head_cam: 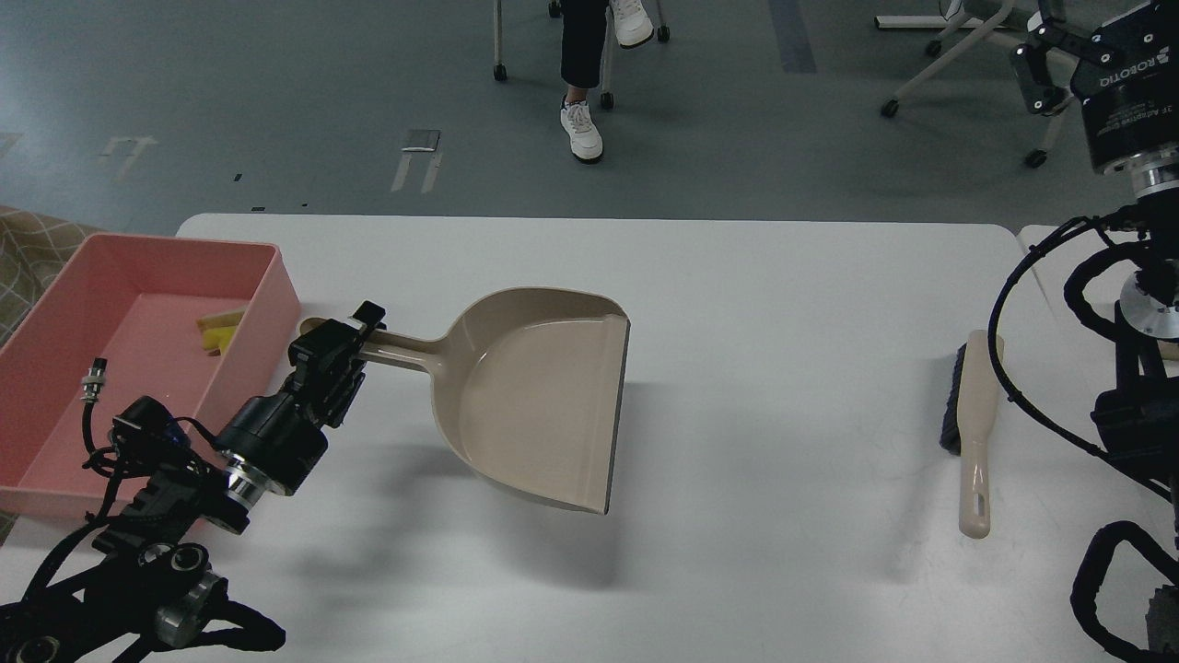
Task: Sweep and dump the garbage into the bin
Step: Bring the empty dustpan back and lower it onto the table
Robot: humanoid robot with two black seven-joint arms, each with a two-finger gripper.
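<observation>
The pink bin [55, 368] stands at the table's left edge. The yellow sponge piece [217, 333] lies inside it near its right wall; the beige-grey strip is not clearly visible. My left gripper [355, 336] is shut on the handle of the beige dustpan [543, 401], which hangs empty above the table, to the right of the bin. My right gripper [1059, 41] is raised at the top right, off the table; its fingers look spread and hold nothing.
The beige brush [974, 433] with dark bristles lies on the white table [783, 304] at the right. A second table edge and my cables are at the far right. A seated person's legs and chairs are on the floor beyond.
</observation>
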